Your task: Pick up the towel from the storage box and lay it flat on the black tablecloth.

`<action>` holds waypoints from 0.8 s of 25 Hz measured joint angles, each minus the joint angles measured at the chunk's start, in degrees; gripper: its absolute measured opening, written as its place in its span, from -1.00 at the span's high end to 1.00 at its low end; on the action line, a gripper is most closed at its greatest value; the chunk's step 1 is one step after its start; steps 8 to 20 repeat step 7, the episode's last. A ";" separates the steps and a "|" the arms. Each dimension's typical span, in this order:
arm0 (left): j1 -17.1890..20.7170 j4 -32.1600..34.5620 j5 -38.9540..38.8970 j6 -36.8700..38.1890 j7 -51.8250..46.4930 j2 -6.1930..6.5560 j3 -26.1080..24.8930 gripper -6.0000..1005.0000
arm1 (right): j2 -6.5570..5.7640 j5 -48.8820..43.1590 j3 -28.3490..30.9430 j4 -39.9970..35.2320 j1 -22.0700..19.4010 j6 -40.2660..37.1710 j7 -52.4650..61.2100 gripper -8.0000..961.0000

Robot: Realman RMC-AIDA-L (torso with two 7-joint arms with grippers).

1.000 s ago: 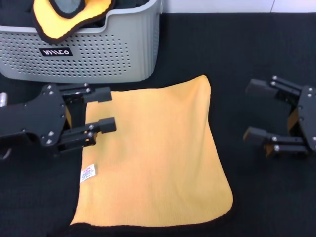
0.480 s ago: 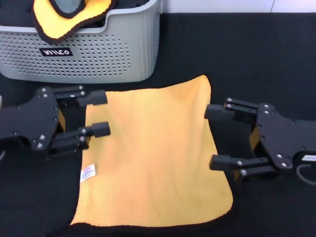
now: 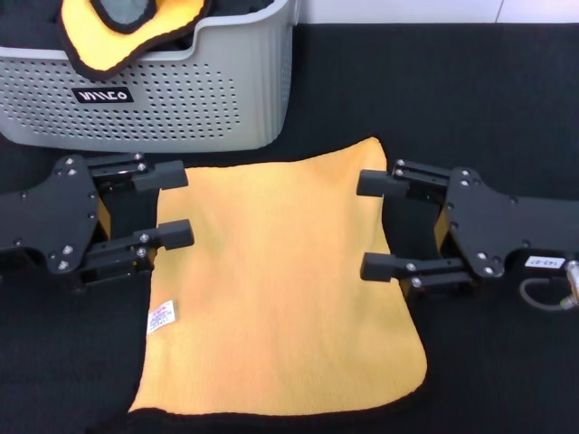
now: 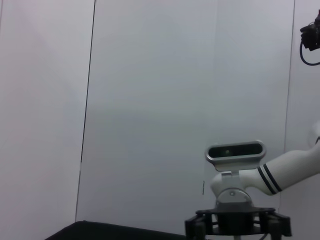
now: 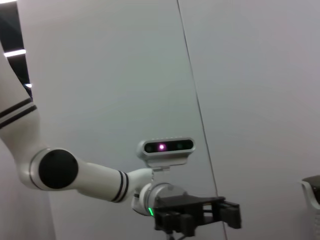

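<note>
Towel (image 3: 280, 289) position: spread flat on the black tablecloth (image 3: 470, 108), orange-yellow face up, in the near and middle part of the head view; its near edge shows a thin black trim, and a small white care tag (image 3: 160, 317) lies on its left side near that edge. Both grippers sit at the level of the towel's far half, one on each side, fingers pointing inward toward the cloth. Left gripper (image 3: 165, 206): jaws part open and holding nothing; the two fingertips reach the left edge of the towel, and whether they touch the fabric cannot be told. Right gripper (image 3: 373, 224): jaws spread wide and holding nothing; its fingertips overlap the right edge of the towel in the head view, contact not determinable. The towel therefore lies between the two grippers, gripped by neither. Farther back, at the left, the storage box (image 3: 217, 90) stands on the tablecloth just beyond the towel's far edge, its black label (image 3: 102, 95) facing the camera. A second orange cloth (image 3: 127, 32) with black edging and a grey face hangs over the box rim. Each wrist view shows a pale wall and the opposite arm's wrist camera.
</note>
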 joint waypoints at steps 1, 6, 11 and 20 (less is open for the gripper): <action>0.00 0.00 0.01 0.00 0.05 0.01 0.11 -0.15 | 0.03 0.00 -0.01 0.03 0.24 0.45 0.00 -0.82; -0.02 0.01 0.01 -0.04 0.15 0.04 0.15 -0.15 | 0.08 0.00 0.01 0.09 0.66 1.67 0.00 -0.82; -0.04 0.01 -0.03 -0.05 0.15 0.04 0.15 -0.15 | 0.06 0.00 0.06 0.03 0.66 1.72 -0.01 -0.82; -0.04 0.01 -0.03 -0.05 0.15 0.04 0.15 -0.15 | 0.06 0.00 0.06 0.03 0.66 1.72 -0.01 -0.82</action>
